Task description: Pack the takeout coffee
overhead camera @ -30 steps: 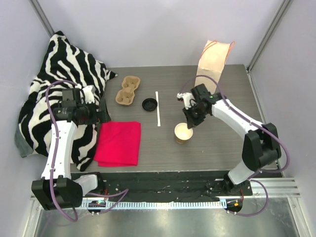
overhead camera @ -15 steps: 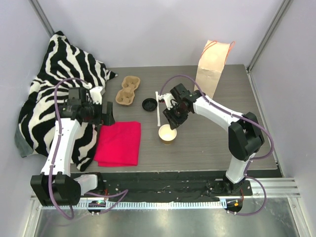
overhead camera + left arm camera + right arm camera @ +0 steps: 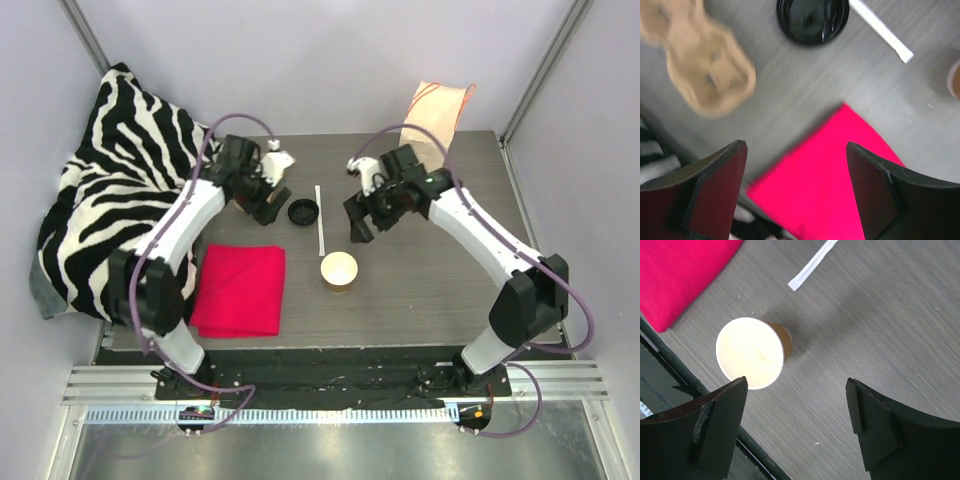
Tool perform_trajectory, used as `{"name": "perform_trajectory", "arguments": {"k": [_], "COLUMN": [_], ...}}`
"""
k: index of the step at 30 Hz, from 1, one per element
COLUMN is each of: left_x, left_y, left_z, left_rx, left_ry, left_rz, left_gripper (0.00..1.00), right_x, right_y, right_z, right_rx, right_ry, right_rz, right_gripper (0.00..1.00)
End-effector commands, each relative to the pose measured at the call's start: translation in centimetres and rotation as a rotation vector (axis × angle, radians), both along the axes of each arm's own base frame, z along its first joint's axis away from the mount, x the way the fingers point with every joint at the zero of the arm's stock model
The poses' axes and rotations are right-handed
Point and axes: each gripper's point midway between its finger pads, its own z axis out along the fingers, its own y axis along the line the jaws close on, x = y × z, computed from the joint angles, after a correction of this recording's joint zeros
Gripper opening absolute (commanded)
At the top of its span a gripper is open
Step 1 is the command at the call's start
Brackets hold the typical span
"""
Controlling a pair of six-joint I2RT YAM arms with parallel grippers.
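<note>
The takeout coffee cup [image 3: 339,271] stands upright and uncovered on the table, pale inside, also seen in the right wrist view [image 3: 751,352]. Its round black lid [image 3: 303,212] lies apart, farther back [image 3: 812,20]. My right gripper [image 3: 360,222] hovers open just behind and right of the cup, and nothing is between its fingers [image 3: 796,382]. My left gripper [image 3: 272,205] is open and empty [image 3: 796,146], above the table between the lid and the pulp carrier [image 3: 255,190].
A pink cloth [image 3: 240,290] lies at the front left [image 3: 840,180]. A white wrapped straw [image 3: 320,232] lies behind the cup [image 3: 812,265]. The kraft bag [image 3: 432,125] stands at the back right. A zebra-striped cloth [image 3: 110,200] covers the left edge.
My right gripper slid the cup left, opened, let it go and drew back. My left arm swung from the zebra cloth over to the carrier and lid.
</note>
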Motion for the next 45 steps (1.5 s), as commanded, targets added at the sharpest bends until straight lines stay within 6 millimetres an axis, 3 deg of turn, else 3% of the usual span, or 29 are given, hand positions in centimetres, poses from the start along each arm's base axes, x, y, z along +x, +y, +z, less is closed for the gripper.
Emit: {"name": "perform_trajectory", "arguments": {"k": [1,7,11,23,26,30,34,37,38,40,45], "left_x": [3.7,5.8,7.0,8.5,8.9,8.2,5.3,2.8,1.9,0.5,-6.5], "left_y": [-3.3,-6.5,-7.5,-9.2,-9.5,-9.6,-11.2,-12.1,-11.6,-12.0,-13.5], "left_z": [-1.0,-4.3,-7.1,-12.1,-12.8,-12.3,-8.3,-2.8,0.0,3.9,14.3], "left_rx": [0.198,0.287,0.333,0.382,0.383,0.361,0.192,0.024,-0.034,-0.159,-0.632], "left_ry": [-0.136,-0.221,-0.21,-0.214,-0.222,-0.202,-0.158,-0.137,-0.142,-0.14,0.057], "left_rz": [-0.25,-0.445,-0.512,-0.605,-0.609,-0.624,-0.63,-0.603,-0.575,-0.554,-0.492], "left_gripper": [0.8,0.76,0.73,0.62,0.51,0.26,0.08,0.01,0.0,0.0,0.0], "right_x": [0.9,0.6,0.6,1.7,1.9,2.5,3.3,4.0,4.1,4.0,2.1], "right_y": [-3.1,-6.1,-7.0,-7.1,-7.4,-8.1,-9.1,-9.7,-9.8,-9.6,-8.6], "right_z": [4.0,4.2,4.0,4.8,5.4,6.5,8.3,10.3,12.1,14.3,20.8], "right_rx": [0.112,0.105,0.115,0.148,0.154,0.132,0.106,0.081,0.088,0.103,0.198], "right_ry": [-0.039,-0.061,-0.054,-0.053,-0.064,-0.113,-0.209,-0.3,-0.352,-0.419,-0.589], "right_rz": [-0.1,-0.17,-0.194,-0.21,-0.22,-0.237,-0.208,-0.175,-0.166,-0.138,-0.056], "right_gripper": [0.89,0.92,0.92,0.92,0.92,0.92,0.91,0.91,0.91,0.91,0.91]}}
